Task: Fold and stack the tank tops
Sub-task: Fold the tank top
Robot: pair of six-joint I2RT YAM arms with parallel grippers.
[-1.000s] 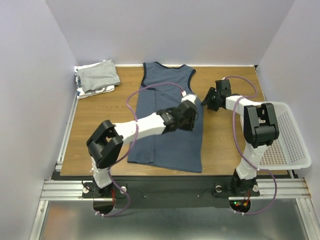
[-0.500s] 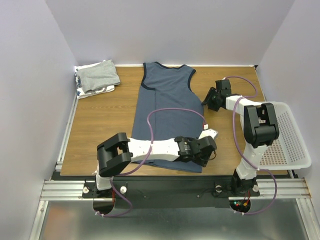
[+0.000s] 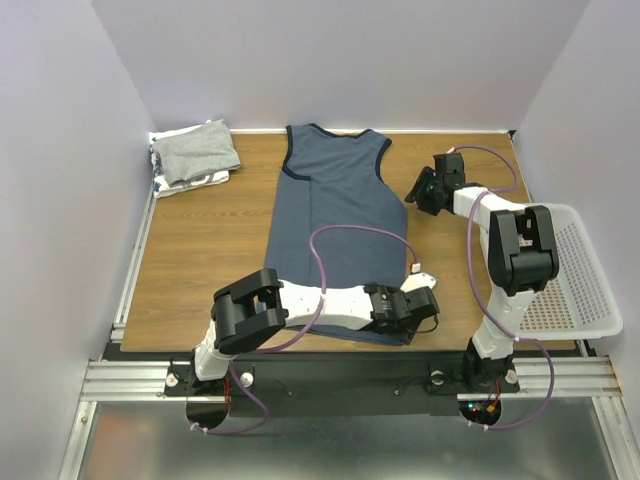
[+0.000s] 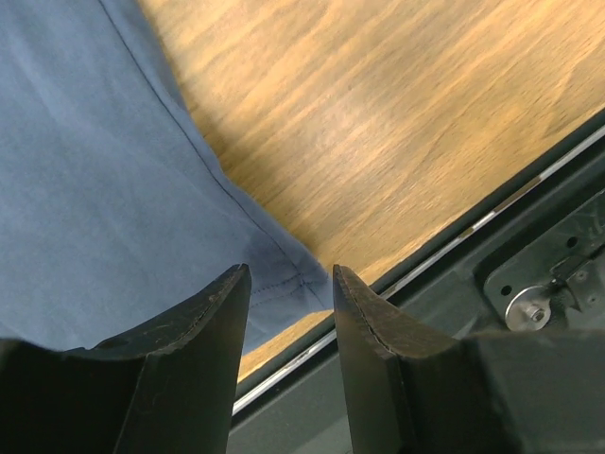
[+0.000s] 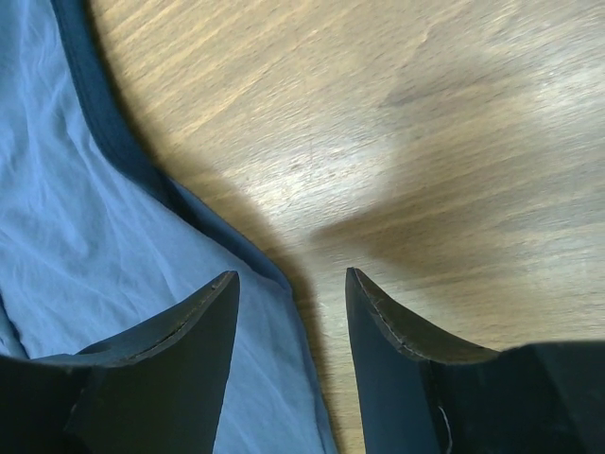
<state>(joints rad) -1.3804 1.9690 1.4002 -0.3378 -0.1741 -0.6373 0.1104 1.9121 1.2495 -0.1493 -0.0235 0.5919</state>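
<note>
At the far left corner of the bench (image 3: 200, 260) a light grey tank top (image 3: 195, 150) lies folded on a black-and-white patterned top (image 3: 213, 180), soft and slightly rumpled, the start of the stack. The slate-blue tank top (image 3: 340, 220) lies flat down the middle of the bench, neckline toward the far edge and hem at the near edge. A lengthwise line on its left side may be a flap already folded in. The left gripper (image 4: 288, 274) hangs over the hem's right corner at the near edge, jaws parted and holding nothing, with the stitched hem showing in the gap. The right gripper (image 5: 291, 276) hovers with jaws likewise apart and empty over the dark-trimmed right armhole, just beside bare wood. The step in hand appears to be pinching both ends of the right side to fold it inward. To do it well, each claw should drop until one finger slides under the cloth edge, grip hem and trim squarely, then lift and carry across together so the thin, limp knit does not sag or twist. The fabric looks matte, smooth and faintly creased, while the wood is glossy and slick, so the cloth may slip. A white mesh basket (image 3: 580, 290), rigid plastic, sits off the right edge.
</note>
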